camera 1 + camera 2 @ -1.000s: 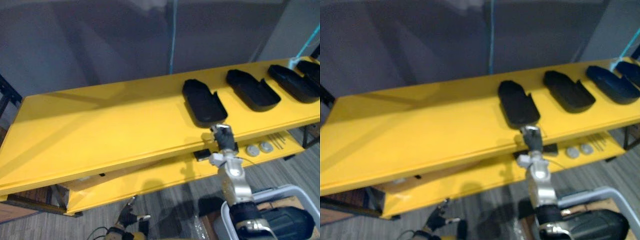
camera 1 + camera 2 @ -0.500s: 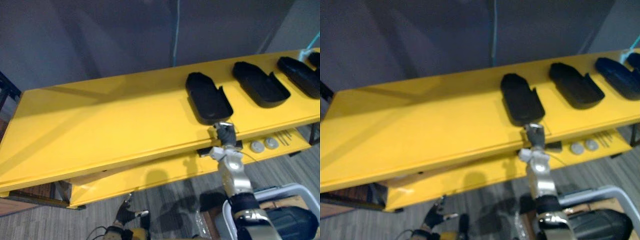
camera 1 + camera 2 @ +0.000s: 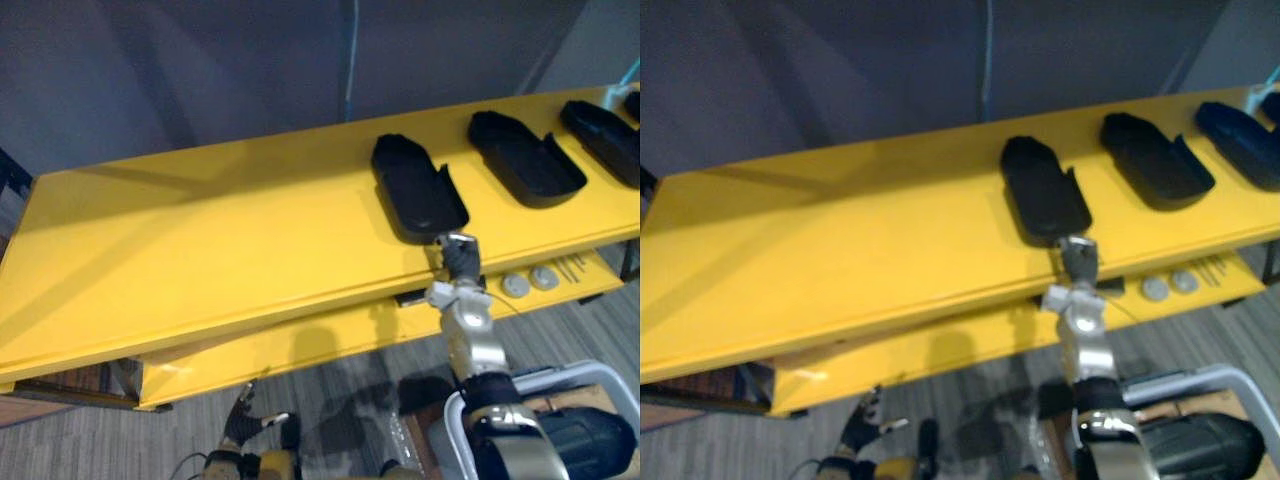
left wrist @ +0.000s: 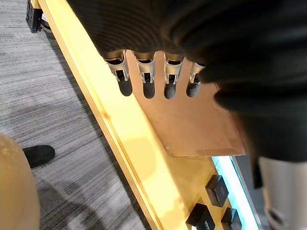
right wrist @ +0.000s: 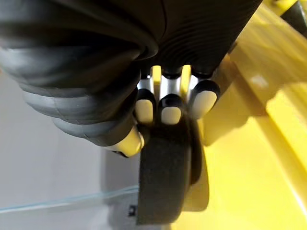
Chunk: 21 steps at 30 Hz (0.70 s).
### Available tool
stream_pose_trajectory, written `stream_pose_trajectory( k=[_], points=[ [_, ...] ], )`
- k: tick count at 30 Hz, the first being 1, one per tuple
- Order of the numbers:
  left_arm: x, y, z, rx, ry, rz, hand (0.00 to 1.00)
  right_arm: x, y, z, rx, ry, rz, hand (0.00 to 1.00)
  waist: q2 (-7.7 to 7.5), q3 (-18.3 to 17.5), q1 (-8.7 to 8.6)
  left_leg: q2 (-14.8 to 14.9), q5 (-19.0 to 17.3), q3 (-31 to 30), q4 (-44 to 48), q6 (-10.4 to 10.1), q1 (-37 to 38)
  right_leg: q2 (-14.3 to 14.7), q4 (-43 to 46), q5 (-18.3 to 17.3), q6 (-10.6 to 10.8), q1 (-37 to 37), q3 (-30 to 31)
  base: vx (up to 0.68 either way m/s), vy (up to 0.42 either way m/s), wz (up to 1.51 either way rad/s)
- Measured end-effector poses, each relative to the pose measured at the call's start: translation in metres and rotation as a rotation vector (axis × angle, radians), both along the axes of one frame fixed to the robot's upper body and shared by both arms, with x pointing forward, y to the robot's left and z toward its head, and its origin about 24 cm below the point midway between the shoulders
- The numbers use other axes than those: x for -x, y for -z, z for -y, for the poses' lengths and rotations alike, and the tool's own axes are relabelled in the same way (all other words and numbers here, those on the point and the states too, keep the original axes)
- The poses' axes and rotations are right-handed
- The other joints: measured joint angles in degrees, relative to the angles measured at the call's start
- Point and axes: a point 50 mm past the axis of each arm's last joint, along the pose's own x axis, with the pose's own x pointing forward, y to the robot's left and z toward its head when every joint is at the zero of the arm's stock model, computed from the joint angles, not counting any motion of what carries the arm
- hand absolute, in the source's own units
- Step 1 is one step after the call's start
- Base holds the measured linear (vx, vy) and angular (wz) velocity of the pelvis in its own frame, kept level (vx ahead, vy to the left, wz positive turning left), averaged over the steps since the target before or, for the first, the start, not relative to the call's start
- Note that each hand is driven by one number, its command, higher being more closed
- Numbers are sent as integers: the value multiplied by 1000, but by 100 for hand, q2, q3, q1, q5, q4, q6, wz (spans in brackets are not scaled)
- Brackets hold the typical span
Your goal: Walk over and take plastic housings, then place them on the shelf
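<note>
Several black plastic housings lie on the top board of a yellow shelf (image 3: 200,250). The leftmost housing (image 3: 415,188) lies lengthwise with its near end at the board's front edge. My right hand (image 3: 460,258) reaches up to that near end. In the right wrist view its fingers (image 5: 171,112) curl over the housing's rim (image 5: 163,177) with the thumb on top. My left hand (image 3: 243,428) hangs low by the floor, left of the shelf's middle, with its fingers (image 4: 144,76) straight and holding nothing.
Three more housings (image 3: 525,158) (image 3: 605,140) lie further right on the top board. The lower shelf (image 3: 300,345) carries two round grey discs (image 3: 516,286) and small dark parts. A light-rimmed bin (image 3: 600,375) stands at the bottom right. A brown board (image 4: 192,124) lies on the lower shelf.
The whole picture has shifted a little, so the camera has moved. My right hand stays at the near end of the leftmost housing. The left hand still hangs low.
</note>
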Motion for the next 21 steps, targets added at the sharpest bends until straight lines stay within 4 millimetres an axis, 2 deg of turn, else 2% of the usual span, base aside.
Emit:
stream_pose_trajectory(
  k=[6,21],
  points=[
    [-2,0,-6,-6,-31,15,0,-8,-11,11,25,6,15,100,4,134,34,-1,0,-11,0,0,2,0,30,-15,-26,-8,-2,0,0,0],
    [-4,2,-13,-19,-85,25,0,-20,-15,7,36,-57,7,100,-6,145,74,3,-7,-30,1,-10,35,4,67,-44,-74,18,-7,0,0,0]
  ],
)
